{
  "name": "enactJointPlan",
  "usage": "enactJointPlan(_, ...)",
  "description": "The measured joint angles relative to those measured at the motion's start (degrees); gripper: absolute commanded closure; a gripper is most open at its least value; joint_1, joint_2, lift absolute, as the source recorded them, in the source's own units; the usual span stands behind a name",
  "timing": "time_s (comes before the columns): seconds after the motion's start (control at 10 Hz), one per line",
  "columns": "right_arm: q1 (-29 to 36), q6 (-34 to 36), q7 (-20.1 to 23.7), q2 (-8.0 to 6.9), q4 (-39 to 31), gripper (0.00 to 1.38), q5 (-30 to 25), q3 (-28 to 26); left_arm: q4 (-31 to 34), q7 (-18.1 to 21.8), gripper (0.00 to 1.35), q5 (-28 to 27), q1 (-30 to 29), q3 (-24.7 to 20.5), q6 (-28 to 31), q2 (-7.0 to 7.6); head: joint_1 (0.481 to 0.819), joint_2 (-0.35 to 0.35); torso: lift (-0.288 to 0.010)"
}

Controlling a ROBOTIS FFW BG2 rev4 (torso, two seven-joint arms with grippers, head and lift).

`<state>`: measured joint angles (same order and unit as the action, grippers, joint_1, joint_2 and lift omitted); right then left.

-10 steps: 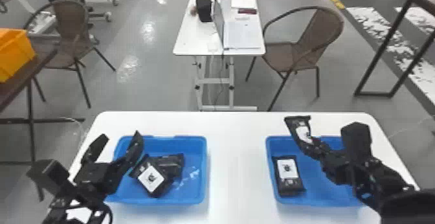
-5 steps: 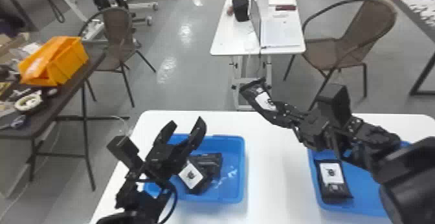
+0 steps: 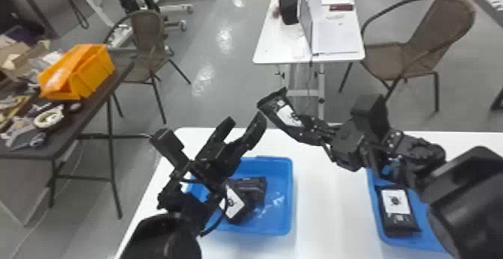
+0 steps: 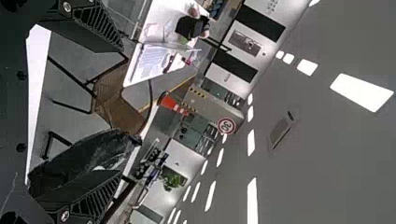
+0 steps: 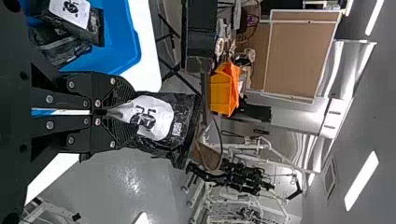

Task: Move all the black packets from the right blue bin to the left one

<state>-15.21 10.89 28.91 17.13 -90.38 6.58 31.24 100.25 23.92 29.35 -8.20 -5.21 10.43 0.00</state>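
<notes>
Over the space between the two bins, I have a black packet (image 3: 286,114) in my right gripper (image 3: 312,127), seen in the head view against the floor beyond the bench (image 3: 329,202). The jaws are closed on one end of it. My left gripper (image 3: 246,121) is just beside it, above the left blue bin (image 3: 286,213), with its jaws spread wide and nothing between them

The head view gives me the bins: in the left one, a white-labelled packet (image 3: 237,206) lies against a darker packet (image 3: 256,187); in the right blue bin (image 3: 374,198), another packet (image 3: 396,211) lies with its label up. My left wrist view adds a traffic cone (image 4: 173,103), a round red-rimmed sign (image 4: 226,126) and a green plant (image 4: 172,180), and a glossy, creased dark face of the held packet near one of my fingers; whether they touch, I cannot tell

My right wrist view gives the packet's label side: shiny black wrapping, crumpled along the edges, and a white label (image 5: 156,116) with a dark printed figure, a small pale square beside it. The label gathers into a narrow wrinkle where my right jaws pinch it. Brown boards (image 5: 301,56) stand in the room behind
</notes>
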Motion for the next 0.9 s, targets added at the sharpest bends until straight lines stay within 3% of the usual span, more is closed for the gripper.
enactJointPlan(0.5, -1.73, -1.01, 0.17, -2.55, 3.83, 1.13, 3.22, 1.61, -0.32, -0.01, 0.1, 1.47, 2.5, 2.06, 3.51, 0.0, 0.695, 0.205, 0.0)
enactJointPlan(0.7, -2.35, -1.45, 0.36, -3.23, 5.29, 1.13, 4.18, 2.21, -0.48, -0.04, 0.18, 1.57, 2.97, 2.65, 3.74, 0.0, 0.695, 0.207, 0.0)
enactJointPlan(0.8, -2.43, -1.48, 0.35, -3.44, 5.63, 1.13, 4.26, 2.24, -0.49, -0.09, 0.49, 1.6, 3.22, 3.01, 4.84, 0.0, 0.695, 0.204, 0.0)
enactJointPlan(0.9, -2.46, -1.5, 0.42, -3.55, 5.79, 1.13, 4.26, 2.24, -0.47, -0.12, 1.17, 1.68, 3.58, 3.39, 6.71, 0.0, 0.695, 0.195, 0.0)
